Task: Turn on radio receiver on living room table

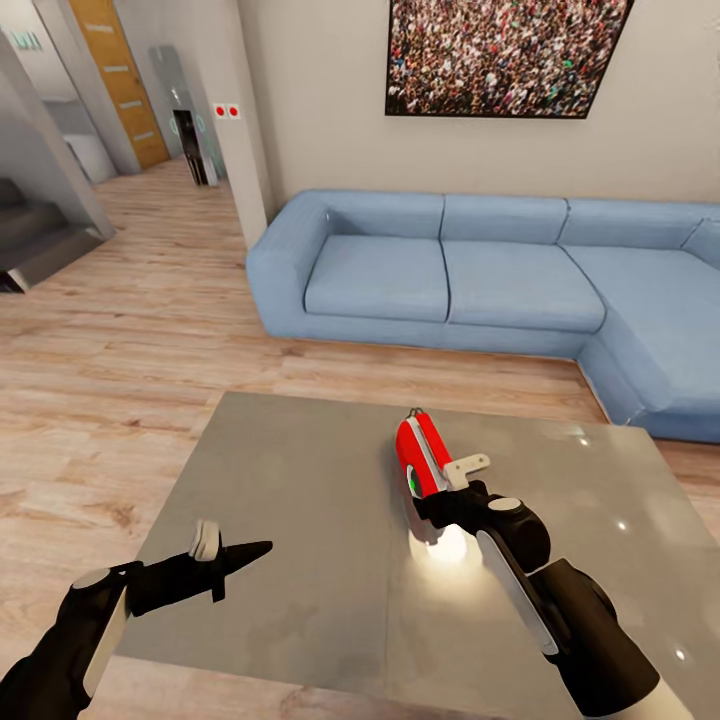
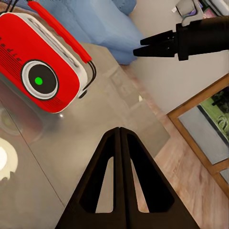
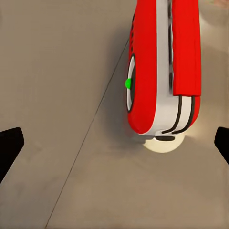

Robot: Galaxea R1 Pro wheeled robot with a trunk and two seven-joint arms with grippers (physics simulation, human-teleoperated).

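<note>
The red radio receiver stands on the glossy grey table, end-on to me, its handle on top. Its round dark dial has a green dot in the centre and faces my left arm. My right gripper is open just short of the radio's near end; its fingers sit wide apart, with the radio ahead between them and untouched. My left gripper is shut and empty over the table's near left part, its tip pointing towards the radio.
A blue L-shaped sofa runs behind the table and along the right. A crowd picture hangs above it. Wood plank floor lies between table and sofa. Stairs and a hallway with a wooden door lie far left.
</note>
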